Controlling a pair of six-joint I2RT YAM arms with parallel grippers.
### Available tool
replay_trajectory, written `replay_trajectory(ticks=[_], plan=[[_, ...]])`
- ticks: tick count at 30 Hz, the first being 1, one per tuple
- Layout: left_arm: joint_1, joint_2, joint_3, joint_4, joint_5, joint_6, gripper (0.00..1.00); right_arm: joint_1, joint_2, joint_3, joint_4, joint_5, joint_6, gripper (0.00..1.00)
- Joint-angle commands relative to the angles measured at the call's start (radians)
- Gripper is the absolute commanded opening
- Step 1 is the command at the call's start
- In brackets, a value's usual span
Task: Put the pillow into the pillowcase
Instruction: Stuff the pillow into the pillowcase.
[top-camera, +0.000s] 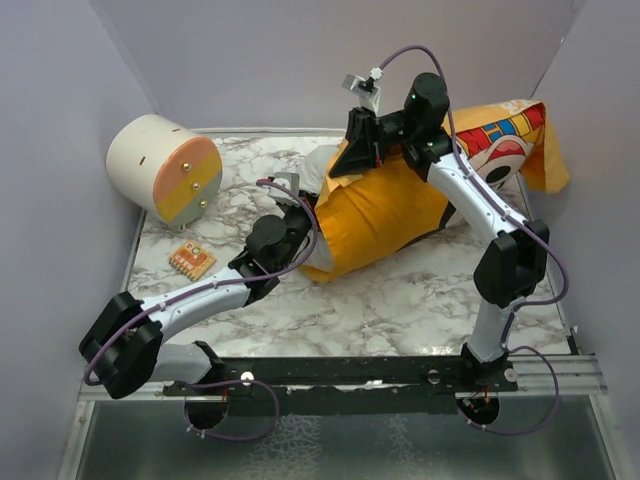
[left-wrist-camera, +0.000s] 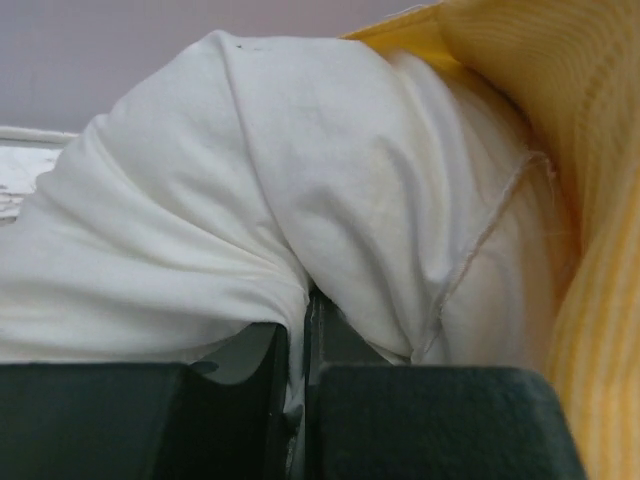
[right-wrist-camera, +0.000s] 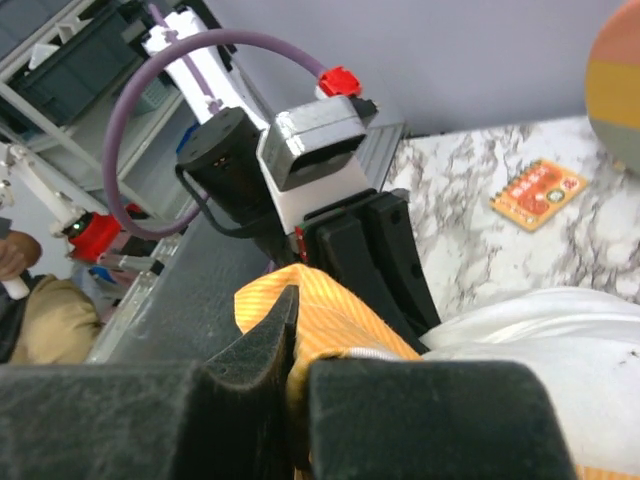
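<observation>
- On the marbled table (top-camera: 400, 300), toward its far right part, lay the pillowcase (top-camera: 380, 215), orange-yellow, with the pillow partly inside it; its far end with the printed face hung against the right wall.
- At the left opening of the case, the white pillow (top-camera: 318, 165) came out only a little, and the wrist view showed its bulging fabric (left-wrist-camera: 250, 180) beside the yellow edge (left-wrist-camera: 560, 120).
- Near the far left corner, a cream-and-orange cylinder (top-camera: 165, 168) lay on its side, well apart from the pillow.
- At the opening, the left gripper (left-wrist-camera: 305, 330) was almost fully closed and pinched a fold of the white pillow fabric.
- Just behind it, the right gripper (right-wrist-camera: 295, 340) was closed completely, and a fold of the pillowcase edge (right-wrist-camera: 340, 320) was caught between its fingers.
- Between the cylinder and the left arm, a small orange card (top-camera: 192, 260) lay flat on the table.
</observation>
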Motion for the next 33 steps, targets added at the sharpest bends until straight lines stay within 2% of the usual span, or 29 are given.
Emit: replay_trajectory(ticks=[1,5,6,7,8,9,10,12,14,16,20,22,23,24,25,27,28,30,33], plan=[[-0.013,-0.022,0.018,-0.002,0.173,0.152,0.0,0.033,-0.22,-0.217,0.572,-0.057,0.237,0.01],[-0.013,0.033,-0.057,0.054,0.257,0.194,0.0,0.015,-0.47,-0.687,0.536,-0.227,-0.006,0.01],[-0.013,0.056,-0.085,0.084,0.282,0.191,0.0,-0.004,-0.522,-0.81,0.614,-0.254,0.022,0.01],[-0.013,0.08,-0.109,0.115,0.308,0.183,0.0,-0.033,-0.576,-0.936,0.827,-0.26,0.138,0.01],[-0.014,0.105,-0.127,0.142,0.364,0.172,0.0,-0.074,-0.6,-1.051,1.107,-0.262,0.33,0.02],[-0.015,0.131,-0.137,0.161,0.414,0.165,0.0,-0.13,-0.616,-1.129,1.315,-0.263,0.468,0.09],[-0.015,0.134,-0.132,0.149,0.45,0.17,0.0,-0.176,-0.629,-1.173,1.378,-0.263,0.54,0.17],[-0.017,0.111,-0.107,0.067,0.474,0.188,0.0,-0.269,-0.671,-1.194,1.302,-0.262,0.525,0.32],[-0.015,0.107,-0.059,-0.042,0.507,0.195,0.0,-0.339,-0.723,-1.177,1.171,-0.261,0.442,0.5],[-0.014,0.127,0.007,-0.193,0.555,0.188,0.0,-0.364,-0.751,-1.123,1.03,-0.259,0.359,0.59],[-0.014,0.174,0.052,-0.344,0.66,0.116,0.03,-0.395,-0.739,-1.029,1.071,-0.236,0.486,0.71],[-0.014,0.181,0.034,-0.34,0.688,0.063,0.16,-0.461,-0.723,-0.972,0.958,-0.182,0.474,0.73],[-0.014,0.18,0.025,-0.341,0.692,0.048,0.28,-0.492,-0.717,-0.938,0.852,-0.156,0.416,0.74],[-0.013,0.173,0.018,-0.348,0.689,0.035,0.37,-0.515,-0.714,-0.896,0.657,-0.119,0.299,0.75],[-0.014,0.157,0.013,-0.357,0.683,0.028,0.45,-0.531,-0.71,-0.829,0.35,-0.056,0.108,0.77],[-0.006,0.105,0.004,-0.385,0.66,0.022,0.57,-0.512,-0.669,-0.594,-0.433,0.217,-0.5,0.9],[-0.001,0.07,-0.002,-0.402,0.648,0.02,0.63,-0.473,-0.644,-0.541,-0.543,0.331,-0.625,0.94],[0.016,-0.015,-0.01,-0.455,0.624,0.009,0.73,-0.461,-0.621,-0.509,-0.549,0.449,-0.628,0.94],[0.057,-0.155,-0.001,-0.569,0.584,-0.013,0.82,-0.426,-0.615,-0.469,-0.616,0.653,-0.735,0.95]])
